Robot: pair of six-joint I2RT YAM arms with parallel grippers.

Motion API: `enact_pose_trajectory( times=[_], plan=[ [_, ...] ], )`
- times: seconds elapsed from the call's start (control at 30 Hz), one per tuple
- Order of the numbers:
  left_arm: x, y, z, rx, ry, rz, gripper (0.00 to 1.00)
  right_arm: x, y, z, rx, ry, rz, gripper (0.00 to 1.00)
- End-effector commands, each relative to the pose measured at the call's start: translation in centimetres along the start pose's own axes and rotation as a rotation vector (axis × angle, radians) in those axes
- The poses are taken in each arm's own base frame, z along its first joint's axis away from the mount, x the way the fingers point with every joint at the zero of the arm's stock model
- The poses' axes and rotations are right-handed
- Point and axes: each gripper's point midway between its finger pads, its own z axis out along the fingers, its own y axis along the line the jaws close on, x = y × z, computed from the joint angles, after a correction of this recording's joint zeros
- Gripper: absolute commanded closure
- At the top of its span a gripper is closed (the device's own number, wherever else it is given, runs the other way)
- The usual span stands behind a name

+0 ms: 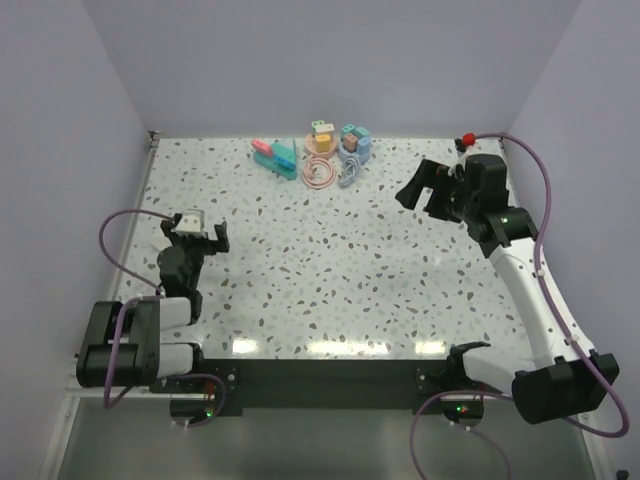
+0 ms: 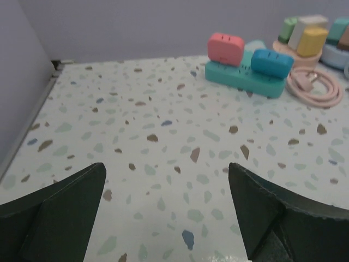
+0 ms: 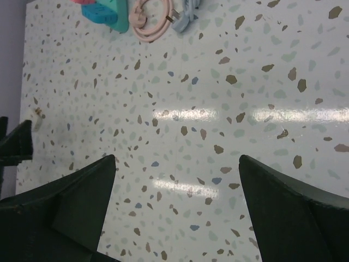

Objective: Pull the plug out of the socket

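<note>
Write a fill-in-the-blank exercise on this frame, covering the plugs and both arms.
1. On the teal strip sit a pink plug and a ____ one.
2. The left fingers and right fingers stand ____, holding nothing.
3. The coiled cable nearest the strip is ____.

Missing words: blue; open; pink.

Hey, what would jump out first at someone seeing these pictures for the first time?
The bright cluster at the far edge of the table: a teal socket strip carrying a pink plug and a blue plug, with coiled cables beside it. Both the left claw and right claw hang open, well short of it.
</note>
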Motion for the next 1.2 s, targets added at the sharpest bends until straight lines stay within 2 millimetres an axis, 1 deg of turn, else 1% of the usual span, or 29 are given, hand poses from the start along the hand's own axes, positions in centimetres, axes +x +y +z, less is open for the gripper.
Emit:
enact_pose_trajectory(
  times=[0.0, 0.03, 0.1, 0.13, 0.17, 0.2, 0.23, 0.27, 0.33, 0.37, 0.4, 0.43, 0.47, 0.53, 0.57, 0.6, 0.63, 0.67, 0.7, 0.73, 0.77, 0.8, 0.83, 0.9, 0.93, 1.0, 1.03, 1.13, 1.17],
  plan=[
    [-5.1, 2.1, 0.3, -0.130, -0.085, -0.090, 0.00, -0.3, -1.0, 0.6, 0.040, -0.016, -0.064, 0.01],
    [-7.1, 2.4, -0.2, -0.149, -0.131, -0.110, 0.00, -0.4, -1.8, 1.3, 0.073, -0.021, -0.065, 0.01],
    [-7.7, 2.5, 0.0, -0.166, -0.074, -0.179, 0.00, -0.8, -2.2, 2.7, 0.089, -0.024, -0.078, 0.01],
    [-9.1, 2.6, -0.2, -0.168, -0.084, -0.193, 0.00, -0.9, -2.5, 3.4, 0.103, -0.019, -0.082, 0.01],
    [-9.8, 2.2, -0.1, -0.151, -0.042, -0.206, 0.00, -0.7, -2.8, 5.0, 0.116, 0.012, -0.083, 0.01],
    [-10.6, 1.9, -0.1, -0.133, -0.040, -0.222, 0.00, -0.9, -2.8, 5.8, 0.119, 0.020, -0.091, 0.01],
    [-11.7, 1.2, -0.3, -0.092, -0.054, -0.239, 0.00, -1.0, -2.7, 6.5, 0.119, 0.026, -0.099, 0.01],
    [-12.6, 0.7, -0.4, -0.067, -0.045, -0.257, 0.00, -1.0, -3.1, 8.1, 0.140, 0.040, -0.104, 0.01],
    [-14.2, -0.7, -0.7, 0.004, -0.049, -0.318, 0.00, -1.5, -2.5, 9.9, 0.133, 0.028, -0.120, 0.01],
    [-14.4, -1.4, -0.9, 0.030, -0.037, -0.365, 0.00, -2.1, -2.3, 11.5, 0.135, 0.023, -0.126, 0.01],
    [-14.5, -1.9, -1.1, 0.055, -0.025, -0.380, 0.00, -1.7, -1.7, 12.6, 0.131, 0.037, -0.150, 0.01],
    [-15.4, -3.3, -1.5, 0.137, -0.024, -0.390, 0.00, -1.7, -1.2, 13.6, 0.123, 0.046, -0.162, 0.01],
    [-15.5, -4.0, -1.7, 0.176, -0.008, -0.406, 0.00, -1.6, -0.1, 15.7, 0.113, 0.064, -0.188, 0.01],
    [-16.6, -5.4, -2.5, 0.254, -0.013, -0.443, 0.00, -2.2, -0.1, 17.6, 0.163, 0.053, -0.215, 0.01],
    [-16.6, -5.7, -2.8, 0.263, 0.004, -0.481, 0.00, -3.6, 0.7, 18.4, 0.161, 0.024, -0.214, 0.01],
    [-16.7, -5.9, -2.9, 0.271, 0.013, -0.491, 0.00, -2.9, 0.0, 20.4, 0.190, 0.045, -0.196, 0.01],
    [-17.2, -6.2, -3.3, 0.285, 0.009, -0.501, 0.00, -2.8, -0.2, 21.6, 0.201, 0.048, -0.183, 0.01],
    [-17.1, -6.3, -3.5, 0.286, 0.023, -0.520, 0.00, -4.2, 0.7, 22.2, 0.193, 0.015, -0.165, 0.01],
    [-17.4, -6.4, -3.8, 0.291, 0.020, -0.522, 0.00, -3.1, 0.0, 24.2, 0.216, 0.039, -0.136, 0.01],
    [-17.6, -6.6, -4.1, 0.304, 0.022, -0.524, 0.00, -3.3, 0.1, 24.9, 0.221, 0.028, -0.122, 0.01],
    [-17.4, -6.8, -4.3, 0.310, 0.039, -0.529, 0.00, -4.5, 0.9, 25.6, 0.215, -0.011, -0.079, 0.01],
    [-17.9, -7.2, -4.7, 0.331, 0.036, -0.526, 0.00, -3.5, -0.1, 27.4, 0.248, 0.003, -0.058, 0.01],
    [-17.7, -7.3, -4.9, 0.333, 0.055, -0.532, 0.00, -4.7, 0.4, 27.8, 0.247, -0.031, -0.029, 0.01],
    [-17.9, -7.4, -5.5, 0.342, 0.062, -0.532, 0.00, -3.6, -0.4, 30.0, 0.279, -0.020, 0.030, 0.01],
    [-17.6, -7.4, -5.7, 0.337, 0.074, -0.534, 0.00, -4.3, 0.1, 30.6, 0.263, -0.043, 0.051, 0.01],
    [-17.4, -7.4, -6.0, 0.334, 0.077, -0.539, 0.00, -4.0, 0.7, 31.8, 0.241, -0.048, 0.081, 0.01],
    [-17.2, -7.5, -6.2, 0.333, 0.089, -0.549, 0.00, -3.5, 0.6, 33.0, 0.235, -0.043, 0.090, 0.01],
    [-16.9, -7.8, -6.5, 0.340, 0.099, -0.560, 0.00, -2.1, 0.1, 34.8, 0.259, -0.014, 0.130, 0.02],
    [-16.1, -7.6, -6.7, 0.324, 0.130, -0.566, 0.00, -1.7, -0.1, 35.2, 0.268, -0.010, 0.146, 0.02]
  ],
)
